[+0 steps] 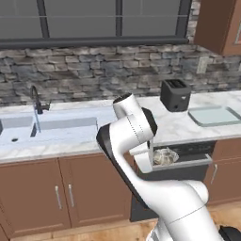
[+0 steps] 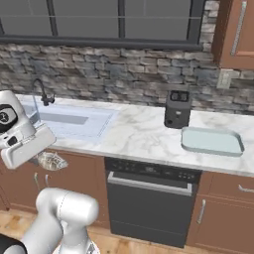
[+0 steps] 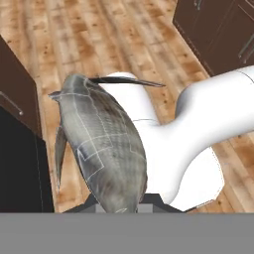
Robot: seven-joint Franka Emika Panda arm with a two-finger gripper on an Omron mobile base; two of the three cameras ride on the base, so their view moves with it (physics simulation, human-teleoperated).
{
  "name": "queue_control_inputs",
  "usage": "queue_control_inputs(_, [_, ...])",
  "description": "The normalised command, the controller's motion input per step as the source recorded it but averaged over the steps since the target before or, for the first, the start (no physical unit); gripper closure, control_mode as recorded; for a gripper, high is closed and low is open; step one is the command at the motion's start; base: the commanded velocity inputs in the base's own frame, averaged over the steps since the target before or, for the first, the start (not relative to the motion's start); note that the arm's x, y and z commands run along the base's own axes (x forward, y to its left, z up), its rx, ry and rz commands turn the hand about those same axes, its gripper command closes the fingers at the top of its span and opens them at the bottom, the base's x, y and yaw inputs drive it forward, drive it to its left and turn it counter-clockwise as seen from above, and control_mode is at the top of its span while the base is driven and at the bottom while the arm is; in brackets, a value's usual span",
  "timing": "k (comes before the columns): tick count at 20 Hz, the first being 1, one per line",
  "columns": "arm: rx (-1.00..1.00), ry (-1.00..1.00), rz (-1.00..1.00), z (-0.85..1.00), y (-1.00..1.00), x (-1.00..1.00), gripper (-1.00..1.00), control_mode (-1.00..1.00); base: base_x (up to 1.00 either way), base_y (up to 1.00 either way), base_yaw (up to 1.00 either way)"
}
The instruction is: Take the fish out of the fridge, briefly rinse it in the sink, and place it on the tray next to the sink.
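Observation:
A grey-brown fish (image 3: 101,144) sits in my gripper (image 3: 121,203), which is shut on it, with the tail and thin fins pointing away over the wooden floor. In the base views the fish (image 1: 165,156) (image 2: 51,160) hangs in front of the counter edge, below countertop height, held by the gripper (image 1: 159,157) (image 2: 43,158). The pale sink (image 1: 56,129) (image 2: 74,121) with its black faucet (image 1: 36,101) lies on the left. The shallow blue-green tray (image 1: 214,115) (image 2: 212,141) rests on the counter to the right. The fridge is out of view.
A black toaster (image 1: 175,94) (image 2: 177,109) stands on the marble counter between the sink and the tray. A dark dishwasher (image 2: 149,198) sits under the counter, with brown cabinets (image 1: 66,193) beside it. A stone wall and a window rise behind.

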Motion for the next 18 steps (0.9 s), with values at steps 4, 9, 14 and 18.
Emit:
queue_control_inputs(4, [0.0,0.0,0.0,0.0,0.0,0.0,1.0,1.0,-0.08,-1.0,0.0])
queue_control_inputs(9, [0.0,0.0,0.0,0.0,0.0,0.0,1.0,1.0,0.0,-1.0,0.0])
queue_control_inputs(14, [0.0,0.0,0.0,0.0,0.0,0.0,1.0,1.0,0.42,-1.0,0.0])
queue_control_inputs(18, [0.0,0.0,0.0,0.0,0.0,0.0,1.0,1.0,1.0,-0.61,0.0])
